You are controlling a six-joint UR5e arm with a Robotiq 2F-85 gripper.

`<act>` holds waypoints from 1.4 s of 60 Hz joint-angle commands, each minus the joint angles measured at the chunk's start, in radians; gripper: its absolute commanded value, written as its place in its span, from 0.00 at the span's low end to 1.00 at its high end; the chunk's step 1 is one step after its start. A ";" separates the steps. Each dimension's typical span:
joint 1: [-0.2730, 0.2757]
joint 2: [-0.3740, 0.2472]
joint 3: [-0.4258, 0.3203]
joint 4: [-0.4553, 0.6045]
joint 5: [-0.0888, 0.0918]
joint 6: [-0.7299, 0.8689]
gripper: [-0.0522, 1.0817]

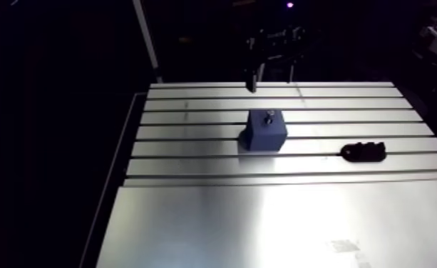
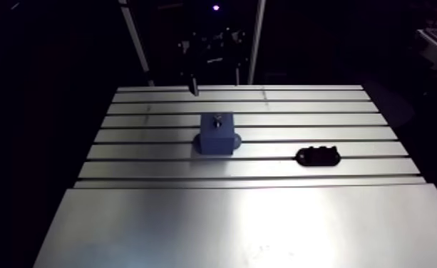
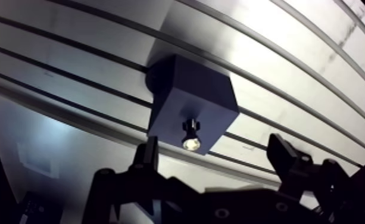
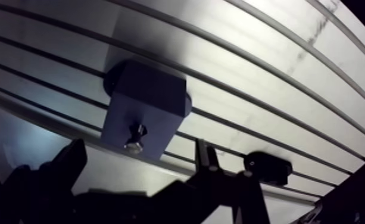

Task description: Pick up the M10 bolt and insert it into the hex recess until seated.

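Observation:
A dark blue block (image 1: 266, 130) stands on the slotted table (image 1: 214, 160). The M10 bolt (image 3: 190, 136) stands upright in the recess on the block's top face, its shiny head catching the light; in the arm view the bolt (image 1: 269, 117) is a small bright spot. My gripper (image 3: 213, 142) hangs above and behind the block, well clear of it. Its two fingers are open and nothing is between them. In the wrist view the block and bolt lie just ahead of the fingertips (image 3: 150, 146).
A black, lumpy holder (image 1: 363, 151) lies on the table to the right of the block, a short way off. The smooth plate (image 1: 278, 221) covers the near half of the table, and its left edge drops into darkness.

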 commanded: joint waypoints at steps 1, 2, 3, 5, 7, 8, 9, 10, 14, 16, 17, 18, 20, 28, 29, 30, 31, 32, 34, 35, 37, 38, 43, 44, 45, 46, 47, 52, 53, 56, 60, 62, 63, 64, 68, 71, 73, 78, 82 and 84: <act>-0.002 -0.002 -0.007 -0.002 0.001 0.003 0.05; -0.002 -0.002 -0.007 -0.002 0.001 0.003 0.05; -0.002 -0.002 -0.007 -0.002 0.001 0.004 0.05; -0.003 -0.002 -0.007 -0.002 0.001 0.006 0.05; -0.003 -0.004 -0.008 -0.002 0.001 0.007 0.05; -0.003 -0.004 -0.008 -0.002 0.001 0.007 0.05; -0.003 -0.006 -0.009 -0.002 0.001 0.010 0.05; -0.003 -0.006 -0.009 -0.002 0.001 0.010 0.05; -0.004 -0.015 -0.011 -0.004 -0.001 0.016 0.05; -0.005 -0.017 -0.014 -0.005 -0.001 0.019 0.05; -0.005 -0.021 -0.016 -0.005 0.000 0.021 0.05; -0.005 -0.022 -0.016 -0.005 0.002 0.023 0.05; -0.005 -0.022 -0.016 -0.005 0.002 0.023 0.05; -0.005 -0.026 -0.022 -0.004 0.001 0.088 0.05; -0.005 -0.026 -0.022 -0.004 0.001 0.088 0.05; -0.006 -0.028 -0.022 -0.004 -0.001 0.102 0.05; -0.006 -0.028 -0.022 -0.004 -0.001 0.102 0.05; -0.006 -0.028 -0.022 -0.004 0.000 0.113 0.05; -0.006 -0.030 -0.024 -0.004 0.000 0.122 0.05; -0.006 -0.030 -0.024 -0.004 0.000 0.122 0.05; -0.006 -0.032 -0.024 -0.005 0.001 0.132 0.05; -0.006 -0.041 -0.025 -0.004 0.001 0.146 0.05; -0.005 -0.061 -0.035 -0.003 0.001 0.185 0.05; -0.005 -0.068 -0.039 -0.001 -0.001 0.205 0.05; -0.005 -0.076 -0.042 0.000 -0.002 0.226 0.05; -0.005 -0.076 -0.042 0.000 -0.002 0.226 0.05; -0.005 -0.086 -0.046 0.003 -0.001 0.253 0.05; -0.005 -0.119 -0.049 0.006 0.002 0.335 0.16; -0.005 -0.119 -0.049 0.006 0.002 0.335 0.16; -0.005 -0.140 -0.036 -0.005 0.004 0.360 0.32; -0.006 -0.162 0.003 -0.041 0.031 0.383 0.62; -0.006 -0.167 0.018 -0.067 0.043 0.385 0.73; -0.006 -0.167 0.018 -0.067 0.043 0.385 0.73; -0.010 -0.173 0.033 -0.094 0.050 0.384 0.83; -0.019 -0.187 0.064 -0.140 0.055 0.381 0.94; -0.020 -0.194 0.075 -0.153 0.054 0.378 0.96; -0.020 -0.203 0.085 -0.157 0.054 0.376 0.97; -0.020 -0.235 0.129 -0.167 0.049 0.379 0.99; -0.020 -0.247 0.154 -0.193 0.051 0.377 0.99; -0.020 -0.250 0.166 -0.206 0.055 0.377 0.99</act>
